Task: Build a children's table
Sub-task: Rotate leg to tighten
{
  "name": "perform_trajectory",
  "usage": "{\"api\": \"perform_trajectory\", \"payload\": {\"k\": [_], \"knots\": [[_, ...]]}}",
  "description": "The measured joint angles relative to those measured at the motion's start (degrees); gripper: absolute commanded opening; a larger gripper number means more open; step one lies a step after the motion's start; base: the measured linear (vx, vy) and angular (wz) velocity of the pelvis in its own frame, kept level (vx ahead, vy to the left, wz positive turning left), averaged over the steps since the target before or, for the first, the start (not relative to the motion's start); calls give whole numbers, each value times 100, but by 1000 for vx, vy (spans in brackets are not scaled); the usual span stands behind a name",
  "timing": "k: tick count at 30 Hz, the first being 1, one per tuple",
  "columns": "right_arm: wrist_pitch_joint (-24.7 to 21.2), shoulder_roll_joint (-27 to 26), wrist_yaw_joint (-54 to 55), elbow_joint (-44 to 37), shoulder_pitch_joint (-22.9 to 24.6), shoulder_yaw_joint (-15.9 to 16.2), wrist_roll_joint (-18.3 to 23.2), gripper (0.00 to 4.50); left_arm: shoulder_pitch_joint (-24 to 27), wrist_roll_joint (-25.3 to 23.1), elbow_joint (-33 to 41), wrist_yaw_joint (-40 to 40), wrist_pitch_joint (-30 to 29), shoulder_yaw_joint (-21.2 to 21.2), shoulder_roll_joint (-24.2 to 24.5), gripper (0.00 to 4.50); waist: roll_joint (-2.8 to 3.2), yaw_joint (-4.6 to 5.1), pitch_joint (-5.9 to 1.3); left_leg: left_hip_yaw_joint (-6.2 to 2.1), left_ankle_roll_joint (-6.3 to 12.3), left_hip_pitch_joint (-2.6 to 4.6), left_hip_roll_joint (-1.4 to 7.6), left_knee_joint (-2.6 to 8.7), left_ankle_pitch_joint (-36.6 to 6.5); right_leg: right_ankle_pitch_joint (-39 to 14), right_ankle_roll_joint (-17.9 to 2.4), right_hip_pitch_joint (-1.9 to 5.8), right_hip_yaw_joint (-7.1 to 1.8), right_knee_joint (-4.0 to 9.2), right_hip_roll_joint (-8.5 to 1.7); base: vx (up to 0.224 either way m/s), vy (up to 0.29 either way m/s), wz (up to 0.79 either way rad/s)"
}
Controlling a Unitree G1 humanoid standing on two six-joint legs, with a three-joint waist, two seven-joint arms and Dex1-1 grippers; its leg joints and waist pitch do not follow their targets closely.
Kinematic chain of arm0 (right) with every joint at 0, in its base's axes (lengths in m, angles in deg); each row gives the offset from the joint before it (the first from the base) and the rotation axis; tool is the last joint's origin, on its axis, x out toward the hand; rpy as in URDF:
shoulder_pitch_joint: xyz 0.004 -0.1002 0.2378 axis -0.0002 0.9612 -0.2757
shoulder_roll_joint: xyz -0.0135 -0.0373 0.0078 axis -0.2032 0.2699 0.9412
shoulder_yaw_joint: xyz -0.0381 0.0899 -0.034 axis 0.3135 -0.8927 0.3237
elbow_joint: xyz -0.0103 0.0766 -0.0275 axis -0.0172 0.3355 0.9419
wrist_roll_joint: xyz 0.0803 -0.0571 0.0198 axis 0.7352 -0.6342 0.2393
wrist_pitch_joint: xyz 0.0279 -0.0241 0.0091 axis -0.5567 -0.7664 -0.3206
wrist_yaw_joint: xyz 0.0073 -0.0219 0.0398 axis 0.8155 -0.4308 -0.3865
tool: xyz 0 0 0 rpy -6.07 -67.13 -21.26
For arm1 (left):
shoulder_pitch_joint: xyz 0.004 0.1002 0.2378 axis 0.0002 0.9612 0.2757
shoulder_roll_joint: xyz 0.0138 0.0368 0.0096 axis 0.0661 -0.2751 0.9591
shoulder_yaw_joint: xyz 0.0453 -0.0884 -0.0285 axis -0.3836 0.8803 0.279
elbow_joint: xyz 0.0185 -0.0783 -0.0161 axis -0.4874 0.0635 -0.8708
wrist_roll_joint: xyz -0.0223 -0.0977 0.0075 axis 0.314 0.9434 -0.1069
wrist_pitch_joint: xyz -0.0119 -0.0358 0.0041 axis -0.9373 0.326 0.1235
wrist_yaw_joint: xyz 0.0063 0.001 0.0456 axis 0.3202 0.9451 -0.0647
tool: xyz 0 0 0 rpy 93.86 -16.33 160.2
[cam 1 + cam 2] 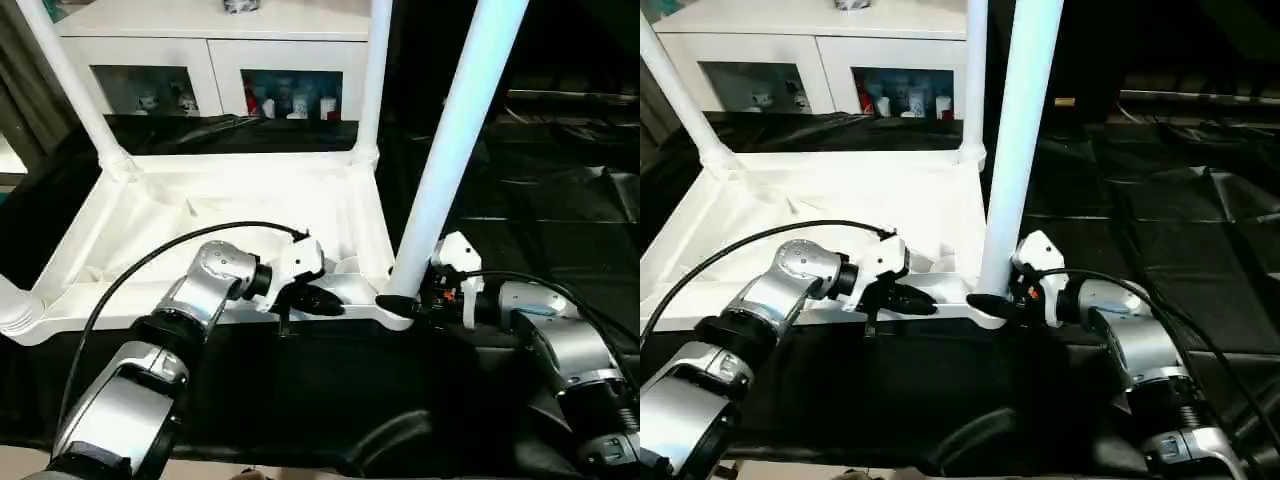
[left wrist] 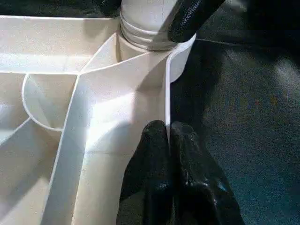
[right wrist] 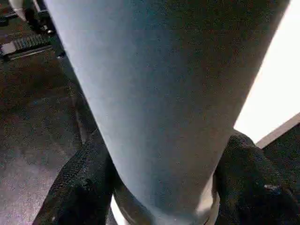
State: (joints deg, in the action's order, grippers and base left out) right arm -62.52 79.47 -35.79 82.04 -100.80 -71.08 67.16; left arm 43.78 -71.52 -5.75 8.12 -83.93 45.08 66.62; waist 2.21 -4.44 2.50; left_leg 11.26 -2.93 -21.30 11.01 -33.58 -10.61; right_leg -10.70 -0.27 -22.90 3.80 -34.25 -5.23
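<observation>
From the head views, the upturned children's table (image 1: 230,215) lay on the black-draped counter (image 1: 560,200). The left hand (image 2: 168,136) was clenched on the near rim. The right hand (image 3: 159,187) reached in level, its fingers (image 3: 79,183) clasping the near-right leg (image 1: 455,140) at its socket.

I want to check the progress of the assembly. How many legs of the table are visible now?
3 clear legs: one at the far left corner, one at the far right corner, one at the near right corner between the right gripper's fingers. The near left socket is cut off.
</observation>
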Motion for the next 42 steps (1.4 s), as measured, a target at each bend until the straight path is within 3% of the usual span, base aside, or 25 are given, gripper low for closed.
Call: {"api": "perform_trajectory", "payload": {"k": [5,10,19,21,23,25,28,37,42], "knots": [[84,-460,929,393,-121,-243,-46,249,-2,-67,-74,637,-188,152,-148,0,0,95,0,1,-27,18,-2,-4,-15,6,-8,13,-6,-12,0,0,0,0],[179,-1410,3223,1028,-469,-808,-214,248,-42,-113,-149,2097,-685,368,-737,0,4,211,-4,2,-30,24,-10,-7,-13,11,-15,15,-13,-9,-4,0,0,0],[485,-1962,4897,1699,-914,-1088,-453,246,32,-250,-37,3439,-1070,473,-1485,0,10,221,-34,1,-29,28,-11,0,-13,11,-11,36,-10,14,-4,0,0,0],[575,-1969,4901,1730,-911,-1100,-460,246,45,-290,-1,3473,-1066,456,-1493,0,7,223,-34,1,-28,26,-12,-1,-13,10,-10,38,-10,20,-4,0,0,0],[632,-1971,4850,1740,-901,-1122,-448,312,45,-288,12,3464,-1038,421,-1464,0,5,225,-32,1,-28,24,-12,-1,-14,10,-10,36,-10,22,-4,0,0,0],[676,-1969,4747,1759,-894,-1113,-456,313,46,-288,21,3440,-984,377,-1414,0,2,229,-30,1,-28,21,-11,1,-14,10,-10,32,-9,21,-4,0,0,0],[639,-1804,4339,1733,-886,-972,-460,351,46,-309,47,3261,-921,361,-1240,0,-1,242,-27,1,-28,18,-11,5,-13,12,-8,22,-8,15,-4,0,0,0],[265,-565,1872,737,-378,-317,-338,351,100,-134,76,1838,-398,266,-522,0,-10,233,-20,0,2,-7,0,11,4,12,13,-11,0,16,4,0,0,0],[136,69,696,106,-41,-46,-110,351,109,27,132,775,-272,168,-158,0,-15,131,-14,3,1,-8,0,8,2,12,13,-11,-1,18,1,0,0,0]]}}
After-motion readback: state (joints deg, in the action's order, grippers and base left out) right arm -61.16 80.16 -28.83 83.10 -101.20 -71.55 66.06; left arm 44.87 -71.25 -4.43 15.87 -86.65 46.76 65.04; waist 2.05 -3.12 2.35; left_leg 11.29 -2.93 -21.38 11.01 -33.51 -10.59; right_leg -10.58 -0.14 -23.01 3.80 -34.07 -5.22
